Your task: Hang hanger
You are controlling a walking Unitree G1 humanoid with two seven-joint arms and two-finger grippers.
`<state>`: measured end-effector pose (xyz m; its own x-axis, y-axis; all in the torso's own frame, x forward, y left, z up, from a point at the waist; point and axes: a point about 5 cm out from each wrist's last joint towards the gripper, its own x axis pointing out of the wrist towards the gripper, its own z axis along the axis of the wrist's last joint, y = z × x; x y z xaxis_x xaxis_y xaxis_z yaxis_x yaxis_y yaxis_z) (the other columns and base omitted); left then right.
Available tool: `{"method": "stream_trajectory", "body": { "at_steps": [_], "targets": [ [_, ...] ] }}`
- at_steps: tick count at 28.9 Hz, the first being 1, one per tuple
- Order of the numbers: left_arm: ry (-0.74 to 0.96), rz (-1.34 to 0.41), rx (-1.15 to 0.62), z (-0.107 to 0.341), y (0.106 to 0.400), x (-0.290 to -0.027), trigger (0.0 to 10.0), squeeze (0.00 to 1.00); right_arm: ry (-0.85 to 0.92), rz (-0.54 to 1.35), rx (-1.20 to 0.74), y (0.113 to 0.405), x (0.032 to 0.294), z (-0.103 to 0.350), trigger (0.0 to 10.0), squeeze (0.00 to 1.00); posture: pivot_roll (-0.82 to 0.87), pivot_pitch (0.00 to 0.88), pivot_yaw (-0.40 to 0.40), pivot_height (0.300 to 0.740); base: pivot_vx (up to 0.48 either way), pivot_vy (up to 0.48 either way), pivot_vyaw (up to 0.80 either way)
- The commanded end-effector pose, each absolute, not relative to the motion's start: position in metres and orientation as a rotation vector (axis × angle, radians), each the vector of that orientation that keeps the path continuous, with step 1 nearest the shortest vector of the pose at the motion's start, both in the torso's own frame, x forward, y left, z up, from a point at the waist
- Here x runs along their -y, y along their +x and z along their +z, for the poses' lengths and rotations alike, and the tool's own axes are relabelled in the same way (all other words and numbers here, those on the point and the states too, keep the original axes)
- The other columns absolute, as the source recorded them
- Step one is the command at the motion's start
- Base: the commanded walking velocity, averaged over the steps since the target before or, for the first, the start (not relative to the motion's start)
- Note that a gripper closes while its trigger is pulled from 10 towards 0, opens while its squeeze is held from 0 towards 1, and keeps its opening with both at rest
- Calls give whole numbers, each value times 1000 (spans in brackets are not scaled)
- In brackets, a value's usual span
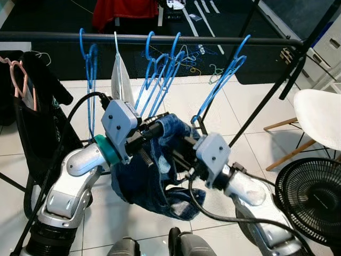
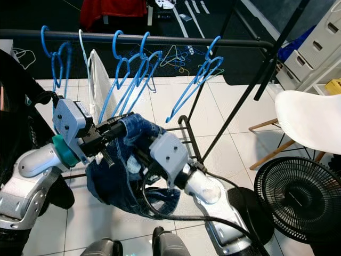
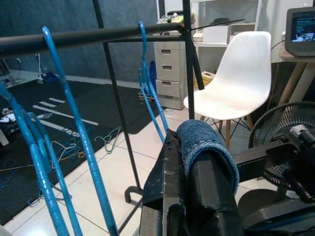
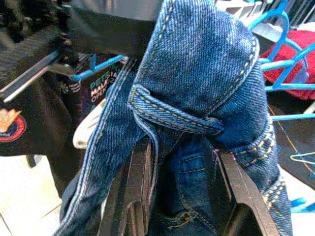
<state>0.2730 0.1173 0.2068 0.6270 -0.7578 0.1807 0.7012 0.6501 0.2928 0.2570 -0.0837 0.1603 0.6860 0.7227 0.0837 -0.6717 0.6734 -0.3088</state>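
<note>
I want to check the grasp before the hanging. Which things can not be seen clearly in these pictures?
- Hanger under the jeans: head views, denim covers it; whether one is there is unclear.
- Left gripper fingertips: left wrist view, denim drapes over them.
- Right gripper grip: right wrist view, fabric hides what the fingers touch.
- Rail left end: cut by the picture edge.

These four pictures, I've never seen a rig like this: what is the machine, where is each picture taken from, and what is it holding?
It is a humanoid robot with two silver arms. The two wide pictures come from its head, looking down; the close-ups come from a camera on each wrist. Before it stands a black clothes rail carrying blue hangers and a white garment. Between them, the left gripper and right gripper carry blue denim jeans. The right wrist view shows that gripper's fingers either side of the denim. A white chair and black fan stand to the robot's right.
</note>
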Motion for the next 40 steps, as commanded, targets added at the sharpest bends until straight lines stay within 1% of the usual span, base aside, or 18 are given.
{"method": "stream_trajectory", "body": {
  "at_steps": [1,7,11,18,20,21,22,23,24,25,26,27,29,30,31,32,38,40],
  "targets": [
    [204,-879,335,214,268,-110,10000,0,-271,779,203,258,86,158,10000,0,-24,89,-31,733,0,0,0],
    [208,-875,335,214,268,-111,10000,0,-262,919,127,250,70,144,10000,0,-11,90,-36,733,0,0,0],
    [208,-870,336,214,268,-111,10000,0,-285,974,82,243,70,136,10000,0,-11,89,-36,733,0,0,0],
    [206,-877,339,215,268,-109,10000,0,-323,941,51,247,77,127,10000,0,-10,85,-31,733,0,0,0],
    [205,-885,341,216,268,-109,10000,0,-357,864,59,256,81,125,10000,0,-10,80,-24,733,0,0,0],
    [205,-885,341,216,268,-109,10000,0,-357,864,59,256,81,125,10000,0,-10,80,-24,733,0,0,0],
    [204,-888,344,218,268,-109,10000,0,-366,806,69,263,83,125,9294,0,-11,80,-24,733,0,0,0],
    [204,-890,347,219,269,-109,10000,0,-370,769,77,267,84,126,7922,0,-11,80,-24,733,0,0,0],
    [204,-890,347,219,269,-109,10000,0,-370,769,77,267,84,126,7922,0,-11,80,-24,733,0,0,0],
    [201,-892,349,220,269,-109,10000,0,-362,735,93,271,85,128,5451,0,-11,79,-24,733,0,0,0],
    [201,-892,349,220,269,-109,10000,0,-362,735,93,271,85,128,5451,0,-11,79,-24,733,0,0,0],
    [198,-893,351,220,269,-109,10000,0,-357,716,106,273,86,129,4980,0,-8,78,-22,733,0,0,0],
    [198,-893,351,220,269,-109,10000,0,-357,716,106,273,86,129,4980,0,-8,78,-22,733,0,0,0],
    [194,-901,350,220,267,-108,10000,0,-352,702,122,276,86,131,4392,0,-8,78,-22,733,0,0,0],
    [196,-907,343,219,267,-108,10000,0,-344,688,152,279,85,137,275,0,-4,78,-13,733,0,0,0],
    [202,-907,334,218,267,-109,10000,0,-336,679,177,281,84,142,0,0,-4,78,-13,733,0,0,0],
    [223,-894,319,214,269,-111,10000,0,-314,673,216,281,82,150,0,0,-4,78,-13,733,0,0,0],
    [241,-861,300,208,275,-110,10000,0,-297,662,249,275,86,160,0,0,-29,82,-12,733,0,0,0]
  ]
}}
